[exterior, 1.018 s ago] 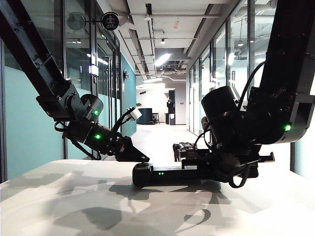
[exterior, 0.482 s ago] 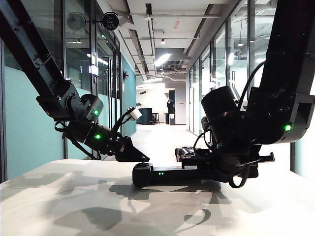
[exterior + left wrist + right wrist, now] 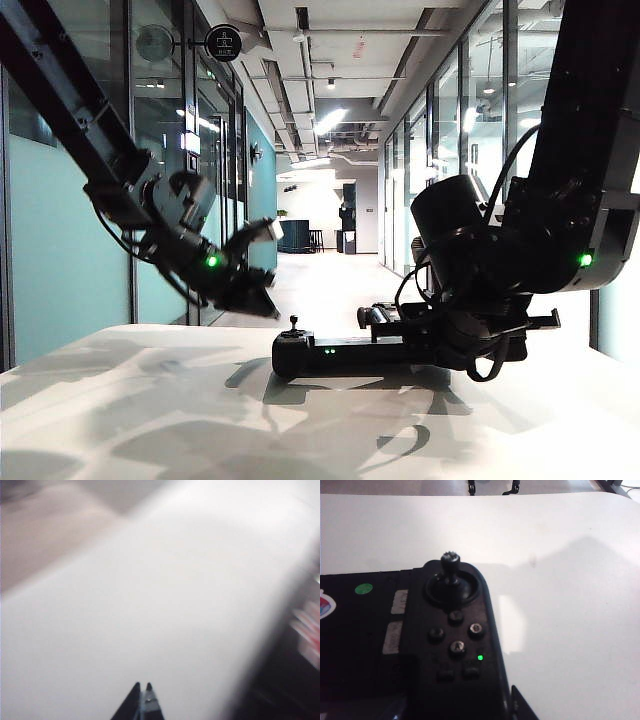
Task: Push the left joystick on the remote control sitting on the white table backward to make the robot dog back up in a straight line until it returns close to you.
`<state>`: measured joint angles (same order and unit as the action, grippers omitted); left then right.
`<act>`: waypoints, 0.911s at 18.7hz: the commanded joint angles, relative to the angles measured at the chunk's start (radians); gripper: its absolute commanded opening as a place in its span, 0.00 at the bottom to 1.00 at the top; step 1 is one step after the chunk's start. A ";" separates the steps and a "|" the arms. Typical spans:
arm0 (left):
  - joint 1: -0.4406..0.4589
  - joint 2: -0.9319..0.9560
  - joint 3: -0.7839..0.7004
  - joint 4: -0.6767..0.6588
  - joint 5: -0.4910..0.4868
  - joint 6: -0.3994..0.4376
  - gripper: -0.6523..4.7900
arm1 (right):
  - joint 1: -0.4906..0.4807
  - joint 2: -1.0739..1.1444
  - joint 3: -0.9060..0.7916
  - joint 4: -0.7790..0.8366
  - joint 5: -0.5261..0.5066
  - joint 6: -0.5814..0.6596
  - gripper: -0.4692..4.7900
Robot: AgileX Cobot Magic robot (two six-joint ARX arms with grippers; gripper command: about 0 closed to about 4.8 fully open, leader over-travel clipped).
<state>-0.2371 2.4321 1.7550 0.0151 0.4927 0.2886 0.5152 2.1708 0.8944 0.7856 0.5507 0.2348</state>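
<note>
The black remote control (image 3: pixel 340 352) lies on the white table (image 3: pixel 150 420). Its left joystick (image 3: pixel 293 325) stands upright and free at the left end. My left gripper (image 3: pixel 268 306) hangs shut above and left of that stick, not touching it; in its wrist view the closed tips (image 3: pixel 142 686) hover over blurred tabletop. My right gripper (image 3: pixel 455 345) is shut on the remote control's right end, with one finger (image 3: pixel 521 707) showing beside the body (image 3: pixel 420 645), where the other thumbstick (image 3: pixel 450 565) stands. The robot dog (image 3: pixel 383 314) shows low behind the controller.
A long corridor with glass walls runs away behind the table. The dog's feet (image 3: pixel 471 487) show past the table's far edge (image 3: pixel 395 495). Green lights (image 3: pixel 327 351) glow on the controller. The big right arm (image 3: pixel 560 220) fills the right side.
My left gripper has lifted off the left joystick, swinging up and left with its wrist turning. The stick now stands uncovered. The robot dog has moved a little. The right arm kept still.
</note>
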 commanded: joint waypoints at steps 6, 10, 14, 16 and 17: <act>-0.003 -0.109 0.008 0.007 -0.175 -0.151 0.11 | 0.002 -0.007 0.003 0.026 0.008 -0.004 0.61; -0.003 -0.166 0.007 -0.011 -0.177 -0.151 0.11 | 0.002 -0.007 0.003 0.026 0.008 -0.011 0.61; -0.003 -0.215 0.007 -0.055 -0.208 -0.190 0.11 | 0.003 -0.032 0.002 0.014 0.008 -0.030 0.61; -0.003 -0.234 0.007 -0.075 -0.228 -0.195 0.11 | 0.003 -0.058 0.002 -0.012 0.008 -0.039 0.61; -0.003 -0.246 0.007 -0.086 -0.245 -0.195 0.11 | 0.003 -0.080 0.002 -0.037 0.008 -0.056 0.61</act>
<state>-0.2386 2.2024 1.7580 -0.0700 0.2611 0.0963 0.5156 2.1078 0.8944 0.7639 0.5537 0.1936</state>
